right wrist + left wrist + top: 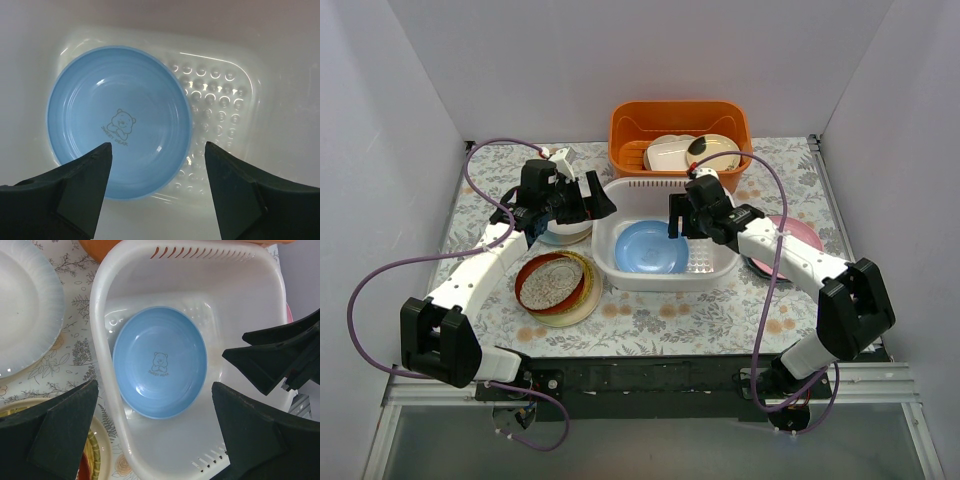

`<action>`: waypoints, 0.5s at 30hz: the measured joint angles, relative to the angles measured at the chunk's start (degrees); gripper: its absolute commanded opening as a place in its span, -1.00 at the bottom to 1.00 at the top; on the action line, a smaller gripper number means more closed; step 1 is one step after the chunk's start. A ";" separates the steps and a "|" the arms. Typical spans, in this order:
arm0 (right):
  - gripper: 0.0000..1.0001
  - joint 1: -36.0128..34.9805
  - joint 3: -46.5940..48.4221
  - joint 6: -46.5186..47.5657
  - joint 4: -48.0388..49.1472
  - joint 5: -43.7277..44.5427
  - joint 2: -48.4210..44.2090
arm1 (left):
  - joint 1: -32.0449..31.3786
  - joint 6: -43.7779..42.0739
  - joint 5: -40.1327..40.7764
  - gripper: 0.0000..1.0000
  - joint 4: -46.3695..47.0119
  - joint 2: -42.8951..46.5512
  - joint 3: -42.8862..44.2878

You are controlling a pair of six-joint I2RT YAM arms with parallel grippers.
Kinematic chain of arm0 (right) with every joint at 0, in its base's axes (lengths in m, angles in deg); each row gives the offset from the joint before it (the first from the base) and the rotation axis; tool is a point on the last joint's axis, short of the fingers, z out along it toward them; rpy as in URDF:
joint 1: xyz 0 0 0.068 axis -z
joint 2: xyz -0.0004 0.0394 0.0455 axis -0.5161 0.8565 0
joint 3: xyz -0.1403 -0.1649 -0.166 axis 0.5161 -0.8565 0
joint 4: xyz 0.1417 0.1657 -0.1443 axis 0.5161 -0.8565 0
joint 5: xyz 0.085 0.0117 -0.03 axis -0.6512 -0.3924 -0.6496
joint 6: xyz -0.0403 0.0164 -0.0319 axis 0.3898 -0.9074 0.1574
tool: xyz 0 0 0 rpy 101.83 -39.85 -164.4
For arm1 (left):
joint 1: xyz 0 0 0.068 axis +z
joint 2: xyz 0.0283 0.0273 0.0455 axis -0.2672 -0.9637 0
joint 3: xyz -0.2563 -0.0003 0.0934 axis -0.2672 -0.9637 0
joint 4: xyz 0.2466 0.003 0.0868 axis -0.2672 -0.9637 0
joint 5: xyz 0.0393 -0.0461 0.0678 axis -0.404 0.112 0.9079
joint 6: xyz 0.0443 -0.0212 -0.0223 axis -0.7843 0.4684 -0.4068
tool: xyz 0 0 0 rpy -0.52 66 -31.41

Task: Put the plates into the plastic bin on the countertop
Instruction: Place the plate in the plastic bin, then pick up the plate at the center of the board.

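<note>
The white plastic bin point(665, 283) stands mid-countertop with a blue plate point(651, 247) lying flat inside it. My right gripper point(678, 222) hangs open just above that plate point(120, 120), its jaws wide with nothing between them point(157, 185). My left gripper point(598, 203) hovers open over the bin's left rim point(98, 340), also with nothing between its jaws point(155, 435). A cream-and-light-blue plate point(25, 315) lies left of the bin, under the left arm. A red-rimmed plate on a yellow one point(557, 285) sits at front left. Beneath the right arm lies a pink plate point(802, 236).
An orange basket point(680, 120) stands right behind the bin, holding a cream plate with a dark blotch point(705, 150). White walls close in the left, back and right sides. In the left wrist view the right gripper point(280, 357) shows over the bin's right side.
</note>
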 measured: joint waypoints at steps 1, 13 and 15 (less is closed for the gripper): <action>0.64 -0.07 0.17 0.00 -0.11 0.22 -0.13 | 0.00 0.00 -0.04 0.96 0.00 0.00 -0.02; 0.66 -0.61 1.81 0.20 -0.13 0.74 -0.31 | 0.24 0.02 -0.72 0.96 0.02 0.00 -0.09; 0.66 -0.76 2.10 0.24 -0.11 0.74 -0.31 | 0.28 0.02 -0.83 0.96 0.02 0.00 -0.09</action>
